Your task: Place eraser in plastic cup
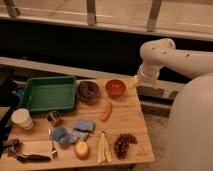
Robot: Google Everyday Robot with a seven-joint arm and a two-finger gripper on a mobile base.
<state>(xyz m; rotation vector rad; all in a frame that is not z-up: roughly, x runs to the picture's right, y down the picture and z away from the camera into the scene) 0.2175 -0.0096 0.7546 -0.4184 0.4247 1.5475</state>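
Observation:
The eraser is a small dark block lying inside the dark purple bowl at the back middle of the wooden table. The plastic cup is short and light blue. It stands upright near the front left, beside a blue cloth. My gripper shows in the camera view. My white arm shows at the upper right, bending down to the table's far right corner, well away from both the eraser and the cup.
A green tray sits at the back left, an orange bowl right of the purple one. A white cup, metal cup, chili, apple, banana, grapes and dark utensils lie around.

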